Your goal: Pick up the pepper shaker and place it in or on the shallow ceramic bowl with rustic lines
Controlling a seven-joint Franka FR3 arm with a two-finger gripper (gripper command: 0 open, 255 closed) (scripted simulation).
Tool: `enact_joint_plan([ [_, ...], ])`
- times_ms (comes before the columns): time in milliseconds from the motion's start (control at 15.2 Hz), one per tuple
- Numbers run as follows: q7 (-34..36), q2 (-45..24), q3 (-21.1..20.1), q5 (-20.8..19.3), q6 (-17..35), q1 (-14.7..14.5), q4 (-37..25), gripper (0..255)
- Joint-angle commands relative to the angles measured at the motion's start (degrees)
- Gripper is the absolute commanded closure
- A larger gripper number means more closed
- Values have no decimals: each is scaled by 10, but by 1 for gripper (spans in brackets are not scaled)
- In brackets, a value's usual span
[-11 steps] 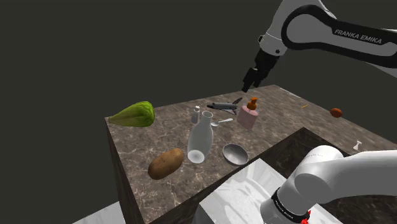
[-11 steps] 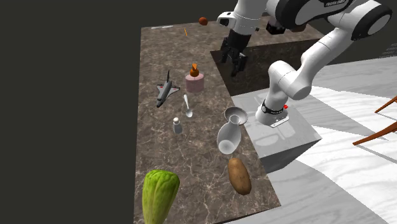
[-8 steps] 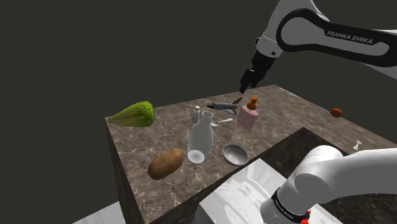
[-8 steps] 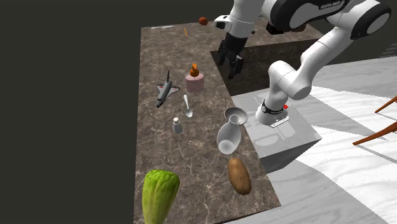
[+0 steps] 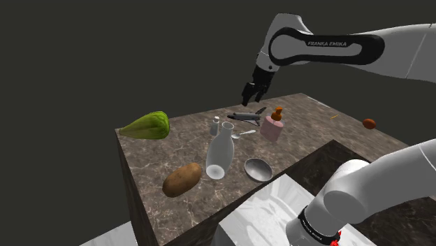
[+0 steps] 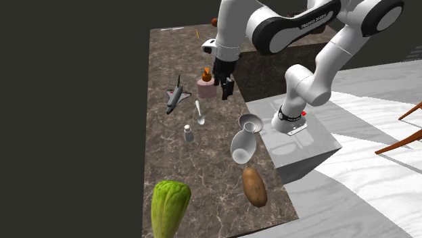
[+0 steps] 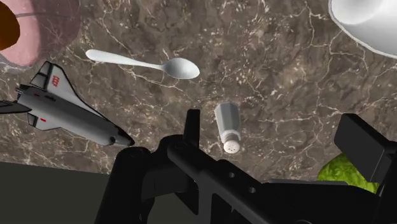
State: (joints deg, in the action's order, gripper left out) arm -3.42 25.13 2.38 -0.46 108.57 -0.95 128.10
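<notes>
Pepper shaker, small, pale grey, perforated cap (image 7: 228, 128): upright on dark marbled tabletop (image 5: 150, 159), near white spoon (image 7: 143, 62); long axis vertical. Black claw (image 5: 251, 93): released, empty, hovering over toy shuttle (image 5: 244, 117); shaker lies below, toward shoulder view's left. Shallow grey bowl (image 5: 258, 168): apart, near tabletop edge.

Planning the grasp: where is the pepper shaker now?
In the shoulder view, the pepper shaker stands upright, left of the spoon and beside the clear vase.
</notes>
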Motion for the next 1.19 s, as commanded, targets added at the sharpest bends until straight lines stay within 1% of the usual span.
enact_joint_plan([
  [0, -4, -46, 5, 6, 27, -1, -14, 0],
  [462, -15, -198, 13, 38, 86, -5, -85, 0],
  [924, -28, -356, 14, 74, 114, -3, -192, 0],
  [1122, -29, -368, 13, 77, 128, -3, -189, 0],
])
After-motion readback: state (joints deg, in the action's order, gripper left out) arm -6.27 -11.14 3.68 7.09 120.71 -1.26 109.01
